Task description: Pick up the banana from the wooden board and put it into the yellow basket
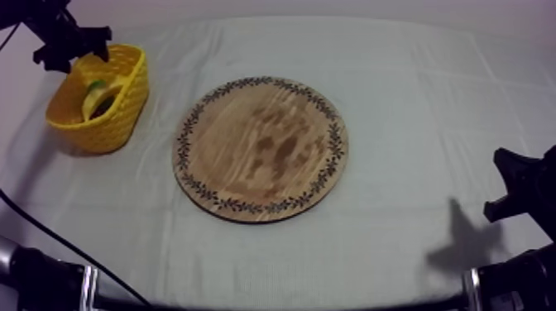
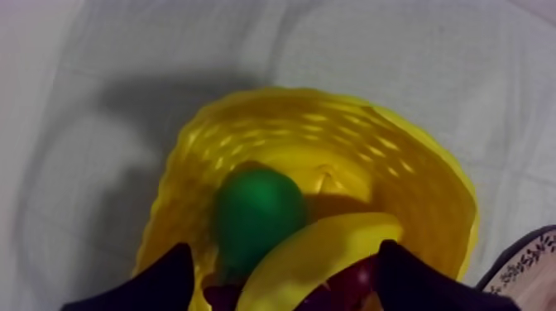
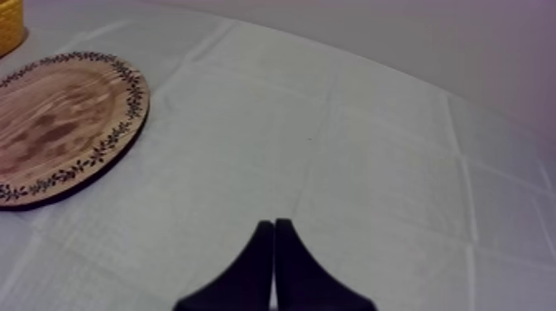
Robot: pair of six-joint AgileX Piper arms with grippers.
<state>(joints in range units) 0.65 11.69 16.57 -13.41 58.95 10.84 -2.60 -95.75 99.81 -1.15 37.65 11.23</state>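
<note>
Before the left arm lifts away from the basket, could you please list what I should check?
1. Banana lies inside the basket, beside the pear: ok.
2. Left gripper fingers apart: ok.
3. Fingers clear of the banana: ok.
4. Basket upright: ok.
5. Board bare: ok.
6. Right gripper shut, away from the board: ok.

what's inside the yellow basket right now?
The banana lies in the yellow basket beside a green pear. A dark red thing shows under the banana, mostly covered; the basket's floor is hidden.
</note>
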